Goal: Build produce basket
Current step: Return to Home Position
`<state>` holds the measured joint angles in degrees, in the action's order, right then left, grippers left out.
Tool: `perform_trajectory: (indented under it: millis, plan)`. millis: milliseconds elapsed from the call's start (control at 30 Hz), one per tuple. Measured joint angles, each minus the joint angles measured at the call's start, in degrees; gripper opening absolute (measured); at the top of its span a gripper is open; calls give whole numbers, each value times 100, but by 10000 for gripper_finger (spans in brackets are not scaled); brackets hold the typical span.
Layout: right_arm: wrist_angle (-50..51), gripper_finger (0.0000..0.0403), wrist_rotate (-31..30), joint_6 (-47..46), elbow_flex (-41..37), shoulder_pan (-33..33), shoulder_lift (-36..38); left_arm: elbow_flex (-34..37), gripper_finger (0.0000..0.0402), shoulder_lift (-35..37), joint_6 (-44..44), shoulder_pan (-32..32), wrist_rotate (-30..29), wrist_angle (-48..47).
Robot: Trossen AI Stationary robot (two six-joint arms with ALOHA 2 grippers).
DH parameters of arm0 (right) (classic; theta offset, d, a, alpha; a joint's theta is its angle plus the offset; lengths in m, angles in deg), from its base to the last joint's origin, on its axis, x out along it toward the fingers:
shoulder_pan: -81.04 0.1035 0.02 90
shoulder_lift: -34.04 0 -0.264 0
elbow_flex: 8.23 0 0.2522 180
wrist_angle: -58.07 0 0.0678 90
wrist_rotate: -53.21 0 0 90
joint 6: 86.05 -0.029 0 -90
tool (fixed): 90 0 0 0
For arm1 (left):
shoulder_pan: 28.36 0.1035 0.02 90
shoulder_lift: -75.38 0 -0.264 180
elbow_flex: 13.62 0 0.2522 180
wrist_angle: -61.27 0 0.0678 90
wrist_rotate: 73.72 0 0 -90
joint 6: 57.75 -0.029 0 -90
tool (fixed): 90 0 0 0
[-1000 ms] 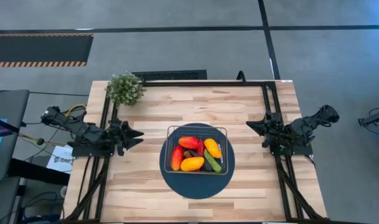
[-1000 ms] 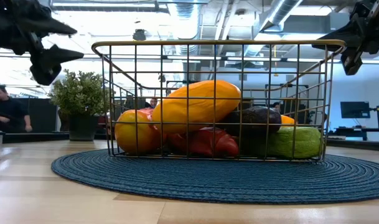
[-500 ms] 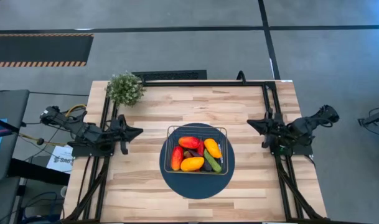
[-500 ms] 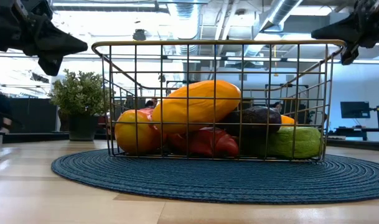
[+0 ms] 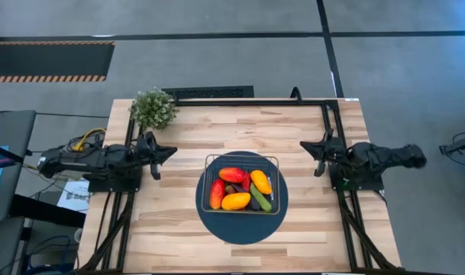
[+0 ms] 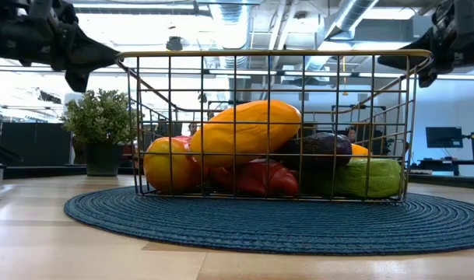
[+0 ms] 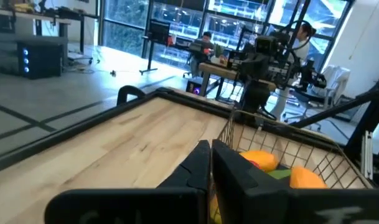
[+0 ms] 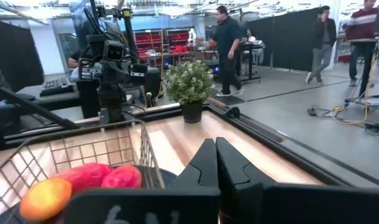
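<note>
The wire basket (image 5: 241, 157) stands on a round dark-blue mat (image 5: 241, 229) at the table's middle. It holds the produce (image 5: 240, 189): red, orange and yellow mango-like fruits, a long green vegetable (image 6: 366, 177) and a dark purple piece (image 6: 321, 146). My left gripper (image 5: 171, 151) hovers shut above the table, left of the basket, with its fingers pointing toward it; the left wrist view shows the fingers (image 7: 201, 163) together and empty. My right gripper (image 5: 304, 146) hovers shut to the right of the basket, also pointing at it, with nothing in it (image 8: 215, 154).
A bushy potted plant (image 5: 153, 108) stands at the table's far left corner. Dark frame rails (image 5: 247, 101) run along the far edge and both sides. Bare wood lies in front of the mat and on either side of it. People stand in the room beyond (image 8: 226, 37).
My left gripper has shut with nothing in it, and has risen and shifted a little toward the far edge as its arm levelled out. My right arm has also stretched out level, its gripper staying shut. The basket and produce have not moved.
</note>
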<state>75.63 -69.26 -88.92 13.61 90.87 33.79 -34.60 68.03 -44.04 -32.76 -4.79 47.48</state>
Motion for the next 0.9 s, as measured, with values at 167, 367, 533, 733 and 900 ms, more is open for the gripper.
perform_trajectory:
  millis: [167, 367, 533, 733, 900]
  plan:
    - [6, 0, 722, 45, 0, -943, 2, 0, 0, -2, 64, 614, 987, -3]
    - [121, 0, 1514, -216, 2, -1294, 2, 2, 0, -2, 108, 691, 1448, -119]
    - [845, 0, 1520, -698, 4, -1157, -12, 2, 0, -88, 118, 547, 1369, -184]
    - [922, 0, 1471, -585, 4, -1002, -11, 2, 0, -303, -355, 365, 1454, -380]
    - [1414, 0, 1454, -570, 4, -990, -10, 7, 0, -317, -626, 404, 1422, -599]
